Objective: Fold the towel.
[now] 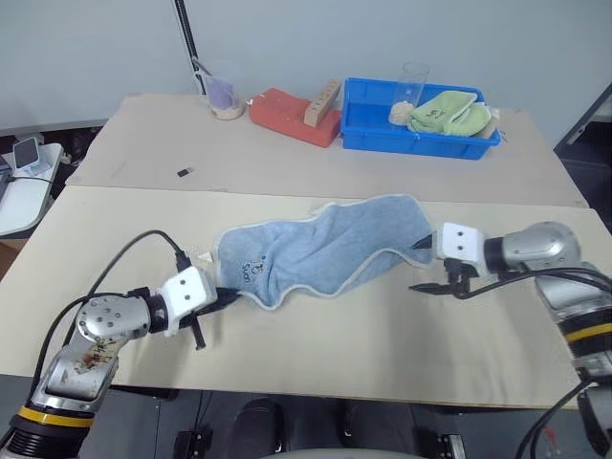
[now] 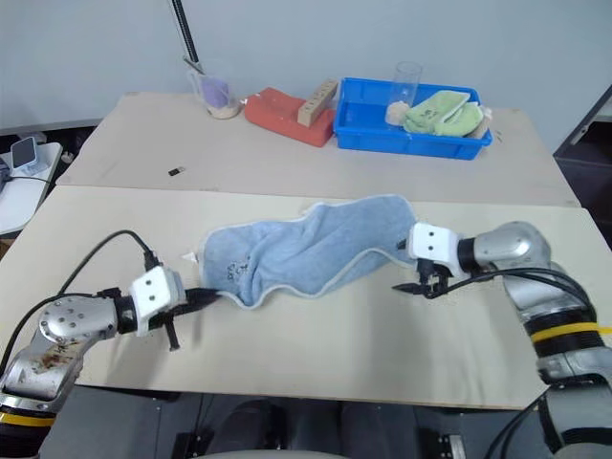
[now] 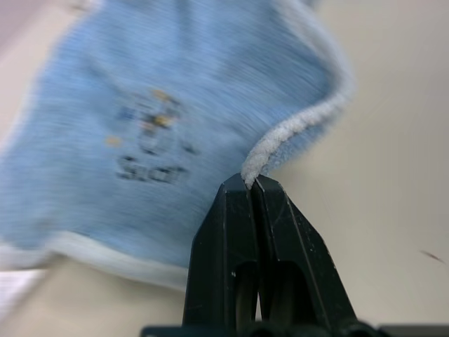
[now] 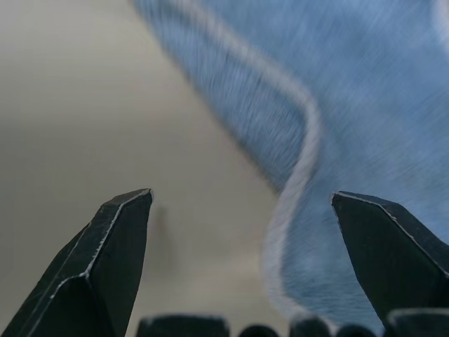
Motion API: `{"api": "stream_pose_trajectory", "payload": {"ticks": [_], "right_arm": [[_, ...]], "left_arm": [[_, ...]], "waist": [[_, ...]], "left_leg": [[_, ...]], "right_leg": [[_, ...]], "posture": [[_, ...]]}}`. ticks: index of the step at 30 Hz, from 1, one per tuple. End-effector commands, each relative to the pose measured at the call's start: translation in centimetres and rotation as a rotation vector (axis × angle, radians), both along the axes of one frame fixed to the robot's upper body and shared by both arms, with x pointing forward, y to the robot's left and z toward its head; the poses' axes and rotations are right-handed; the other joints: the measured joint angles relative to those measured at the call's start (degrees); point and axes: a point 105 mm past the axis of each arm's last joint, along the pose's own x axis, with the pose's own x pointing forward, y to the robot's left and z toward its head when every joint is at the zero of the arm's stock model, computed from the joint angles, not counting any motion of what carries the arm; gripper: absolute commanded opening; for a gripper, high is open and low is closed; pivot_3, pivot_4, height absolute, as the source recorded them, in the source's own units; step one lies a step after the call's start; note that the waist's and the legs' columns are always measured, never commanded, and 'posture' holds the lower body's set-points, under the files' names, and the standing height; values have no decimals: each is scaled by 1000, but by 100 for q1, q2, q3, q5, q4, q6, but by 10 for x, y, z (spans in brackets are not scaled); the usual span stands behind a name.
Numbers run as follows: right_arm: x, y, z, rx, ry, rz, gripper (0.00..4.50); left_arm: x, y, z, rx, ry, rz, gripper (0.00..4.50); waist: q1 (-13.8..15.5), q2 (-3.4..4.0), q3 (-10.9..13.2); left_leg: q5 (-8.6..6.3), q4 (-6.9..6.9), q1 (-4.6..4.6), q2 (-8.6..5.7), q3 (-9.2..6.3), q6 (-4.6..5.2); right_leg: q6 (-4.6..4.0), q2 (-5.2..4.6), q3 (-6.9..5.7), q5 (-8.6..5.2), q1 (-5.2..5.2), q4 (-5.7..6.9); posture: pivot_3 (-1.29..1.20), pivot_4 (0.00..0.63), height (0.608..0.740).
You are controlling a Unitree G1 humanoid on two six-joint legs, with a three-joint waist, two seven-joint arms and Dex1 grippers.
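- Towel (image 1: 325, 251) of light blue terry cloth with a pale whitish hem lies crumpled and stretched lengthwise on the beige tabletop (image 1: 316, 339), between the two arms; small dark embroidered writing sits near its left end.
- Left gripper (image 3: 252, 184) has its two black fingers pressed together, pinching the whitish hem at the towel's left end, close to the embroidery.
- Right gripper (image 4: 242, 203) has its black fingers spread wide; it sits at the towel's right end, with the hem running between the fingers in the right wrist view. Whether either finger touches the cloth cannot be told.
- Blue plastic bin (image 1: 368, 134) stands at the far side of the table and holds a light green cloth (image 1: 448, 113) and a clear tumbler (image 1: 413, 84).
- Red rectangular block (image 1: 287, 115) lies just left of the bin, with a pale wooden piece (image 1: 322, 102) resting on it.
- Clear cup (image 1: 223, 96) holding something purple stands left of the red block.
- Small black object (image 1: 185, 172) lies on the table, well apart from the towel.
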Motion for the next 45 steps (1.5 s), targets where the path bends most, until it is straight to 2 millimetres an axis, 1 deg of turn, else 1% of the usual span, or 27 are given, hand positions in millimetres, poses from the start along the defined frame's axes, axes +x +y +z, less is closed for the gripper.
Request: {"api": "stream_pose_trajectory", "payload": {"ticks": [1,4,5,7,10,17,18,19,22,24,27,29,31,32,34,35,37,39,41,42,43,44,45], "right_arm": [[11,-12,-1,-19,-19,-60,4500],[16,-19,-7,-7,0,-115,4500],[19,-22,-9,4,11,-147,4243],[22,-27,-14,22,48,-204,3635],[22,-30,-17,33,83,-226,2595],[23,-33,-18,31,75,-256,207],[21,-33,-16,38,79,-254,61],[20,-33,-15,43,82,-252,61],[16,-33,1,83,73,-250,61],[7,-33,15,125,85,-238,61],[-14,-33,35,165,142,-203,61],[-31,-35,56,210,189,-197,61],[-40,-35,78,266,211,-219,61],[-38,-36,88,289,191,-238,61],[-24,-38,107,355,115,-292,61],[-13,-41,116,386,57,-324,61],[13,-47,140,450,-85,-395,61],[31,-52,159,475,-200,-441,61],[43,-56,185,486,-325,-448,61],[47,-58,203,499,-395,-445,61],[48,-60,218,512,-452,-440,61],[48,-63,230,527,-492,-437,61],[47,-64,237,535,-518,-432,61]], "left_arm": [[2,2,10,-14,-40,19,43],[2,4,10,-9,-48,28,43],[2,4,10,-7,-49,29,6],[2,6,10,-3,-49,34,0],[2,7,10,0,-49,36,0],[5,14,10,6,-47,47,0],[6,16,9,8,-43,49,0],[6,18,9,10,-40,50,0],[11,26,13,10,-31,53,0],[18,30,19,-8,-16,51,0],[20,30,31,-36,32,8,0],[19,30,44,-65,93,-32,0],[23,34,56,-78,135,-53,0],[30,37,62,-84,135,-47,0],[54,40,79,-118,87,-9,0],[68,40,88,-128,49,9,0],[101,38,114,-165,-54,63,0],[122,35,138,-197,-134,97,0],[138,35,171,-233,-234,132,0],[143,37,192,-256,-294,150,0],[145,39,207,-275,-340,160,0],[146,40,217,-285,-373,163,0],[146,41,222,-288,-393,161,0]], "waist": [[-21,-1,0],[-54,-5,-3],[-71,-7,-4],[-75,-16,-10],[-71,-19,-12],[-72,-18,-12],[-71,-18,-12],[-66,-18,-12],[-33,-18,-12],[9,-16,-11],[37,-9,-8],[33,-7,-6],[30,-3,-3],[24,-3,-3],[1,-5,-2],[-4,-6,-2],[-10,-12,1],[-20,-14,2],[-45,-14,2],[-65,-12,3],[-81,-10,1],[-88,-10,1],[-90,-9,1]], "left_leg": [[0,0,1,1,-2,0],[0,4,7,0,-6,0],[0,5,11,1,-6,0],[0,6,12,1,-8,0],[0,8,15,2,-11,0],[0,7,14,2,-12,0],[0,7,14,2,-12,0],[0,7,13,2,-12,0],[0,6,10,2,-15,0],[0,6,5,2,-16,0],[0,4,-3,3,-15,0],[-1,3,-5,2,-15,0],[-1,2,-9,2,-16,1],[-1,3,-7,2,-17,1],[0,6,3,3,-16,0],[2,10,2,4,-16,-3],[6,22,7,-6,-13,-10],[15,26,-1,-13,3,-12],[16,20,-13,-16,23,-14],[17,20,-26,-18,25,-14],[22,19,-63,-20,29,-22],[36,17,-93,-24,28,-46],[55,15,-108,-25,28,-78]], "right_leg": [[0,0,1,0,2,0],[2,-4,4,3,13,-1],[2,-4,4,3,18,-1],[2,-5,4,4,21,0],[1,-6,4,6,23,1],[2,-7,4,7,22,2],[2,-7,4,7,22,2],[2,-7,3,7,21,2],[2,-7,1,7,18,2],[2,-7,-2,7,11,4],[2,-7,-6,7,1,5],[2,-7,-5,7,-1,4],[3,-5,-6,6,-5,5],[3,-4,-7,6,-4,6],[3,1,-7,6,4,5],[2,5,-7,7,5,4],[8,14,-8,9,17,4],[11,17,-8,22,15,-2],[2,16,-6,28,0,-2],[3,16,-6,27,-10,0],[3,16,-6,28,-51,5],[3,14,-5,30,-89,12],[5,13,-4,30,-106,39]], "posture": [[0,150,717],[0,150,717],[0,150,717],[0,150,717],[0,150,717],[0,150,717],[0,150,717],[0,150,717],[0,150,717],[0,150,717],[0,150,717],[0,150,717],[0,150,717],[0,150,717],[0,150,717],[0,150,717],[0,150,717],[0,150,717],[0,150,717],[0,150,717],[0,150,717],[0,150,717],[0,150,717]]}}
